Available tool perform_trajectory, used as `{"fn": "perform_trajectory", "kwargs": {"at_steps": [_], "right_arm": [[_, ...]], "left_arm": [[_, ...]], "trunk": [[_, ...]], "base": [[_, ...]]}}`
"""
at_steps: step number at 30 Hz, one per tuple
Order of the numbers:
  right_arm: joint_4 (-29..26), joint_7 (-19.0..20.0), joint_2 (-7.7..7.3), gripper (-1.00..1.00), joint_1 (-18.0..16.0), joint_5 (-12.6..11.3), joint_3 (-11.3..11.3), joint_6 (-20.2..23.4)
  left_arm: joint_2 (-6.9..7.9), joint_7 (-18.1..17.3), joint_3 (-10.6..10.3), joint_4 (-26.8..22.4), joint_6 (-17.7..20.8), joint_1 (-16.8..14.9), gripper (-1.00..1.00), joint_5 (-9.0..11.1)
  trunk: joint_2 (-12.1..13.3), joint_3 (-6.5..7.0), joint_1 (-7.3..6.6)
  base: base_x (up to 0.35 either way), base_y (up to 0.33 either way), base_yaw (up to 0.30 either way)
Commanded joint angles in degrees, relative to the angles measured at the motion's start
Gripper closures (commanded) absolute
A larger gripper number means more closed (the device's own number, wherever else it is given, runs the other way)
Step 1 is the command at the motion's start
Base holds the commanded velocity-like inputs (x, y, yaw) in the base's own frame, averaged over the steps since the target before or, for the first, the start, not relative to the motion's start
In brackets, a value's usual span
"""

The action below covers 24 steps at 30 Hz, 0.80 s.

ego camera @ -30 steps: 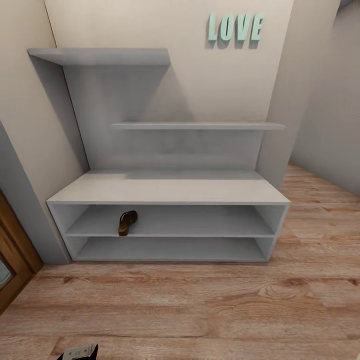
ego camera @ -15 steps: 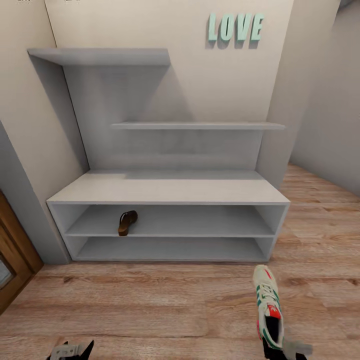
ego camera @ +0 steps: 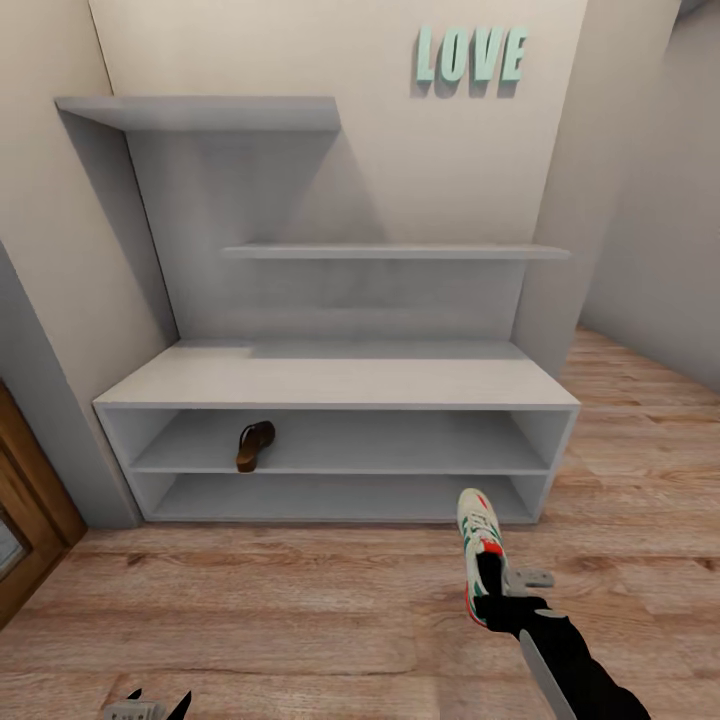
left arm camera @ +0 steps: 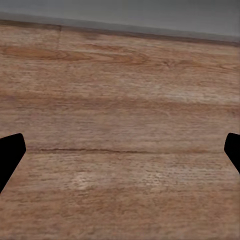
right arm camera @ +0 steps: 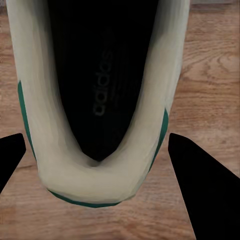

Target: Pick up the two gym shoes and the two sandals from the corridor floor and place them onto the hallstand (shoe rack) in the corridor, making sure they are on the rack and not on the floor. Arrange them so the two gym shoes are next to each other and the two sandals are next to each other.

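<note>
One gym shoe (ego camera: 478, 545), white with green stripes and a red-orange tag, hangs above the corridor floor (ego camera: 280, 620), toe pointing at the hallstand (ego camera: 340, 380). My right gripper (ego camera: 495, 597) is shut on its heel. The right wrist view looks into the gym shoe (right arm camera: 100, 90), whose dark inside sits between the two black fingers (right arm camera: 200, 190). A brown sandal (ego camera: 255, 446) lies on the left part of the hallstand's upper open shelf level. My left gripper (ego camera: 158, 702) is low at the front left, open, with bare corridor floor (left arm camera: 120, 100) between its fingertips.
Mint "LOVE" letters (ego camera: 470, 54) hang on the wall above the hallstand's two stepped shelves (ego camera: 395, 252). A wooden door (ego camera: 25, 520) stands at the left. The wall steps out right of the hallstand, with plank floor running back beside it (ego camera: 640, 400).
My right arm has come up from the bottom right and carried the gym shoe forward and left, closer to the hallstand. The left gripper has sunk slightly lower in the view.
</note>
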Motion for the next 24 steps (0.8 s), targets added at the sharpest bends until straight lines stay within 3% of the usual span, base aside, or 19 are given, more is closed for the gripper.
{"fn": "perform_trajectory", "kwargs": {"at_steps": [1,16,24], "right_arm": [[-0.4,-0.9,0.26,1.00,-0.4,-0.8,0.4,0.3],[-3.0,1.0,5.17,1.00,-3.0,-0.8,0.4,-0.3],[-3.4,0.3,6.17,1.00,-3.3,-0.5,0.4,-0.1]], "left_arm": [[-0.34,-0.5,-0.2,0.2,0.1,0.0,-1.00,0.1],[-0.36,-0.3,-0.2,0.2,0.1,0.1,-1.00,-0.9],[-0.44,-0.3,-0.2,0.2,0.1,0.1,-1.00,-1.2]], "trunk": [[0.0,-0.05,-0.01],[0.0,-0.05,-0.01],[0.0,-0.05,-0.01]], "base": [[0.000,0.000,0.000],[0.000,0.000,0.000],[0.000,0.000,0.000]]}}
